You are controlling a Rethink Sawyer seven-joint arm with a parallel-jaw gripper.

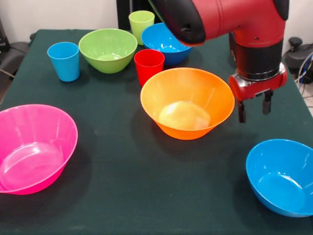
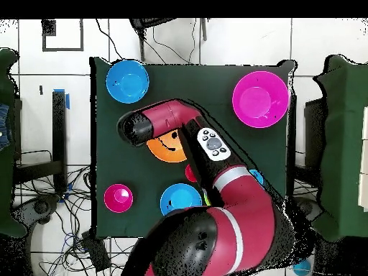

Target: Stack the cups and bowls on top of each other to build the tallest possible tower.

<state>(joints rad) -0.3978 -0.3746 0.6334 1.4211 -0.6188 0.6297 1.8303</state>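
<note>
The large orange bowl point(image 1: 187, 102) stands mid-table and holds nothing. My gripper point(image 1: 254, 106) hangs open just right of its rim, above the cloth, with nothing between its fingers. Behind the orange bowl are the red cup point(image 1: 149, 66), a blue bowl point(image 1: 166, 43), the lime green cup point(image 1: 141, 23), a green bowl point(image 1: 108, 50) and the light blue cup point(image 1: 64, 60). The big pink bowl point(image 1: 32, 147) sits front left and another blue bowl point(image 1: 282, 176) front right. In the overhead view the arm covers the gripper and most of the orange bowl point(image 2: 164, 149). No bowl or cup rests in another.
In the overhead view a small pinkish-red bowl point(image 2: 118, 197) sits near a table corner, hidden behind the arm in the front view. The green-covered table point(image 1: 122, 191) shows bare cloth between the pink and the front blue bowl. Cables lie on the floor point(image 2: 79, 208).
</note>
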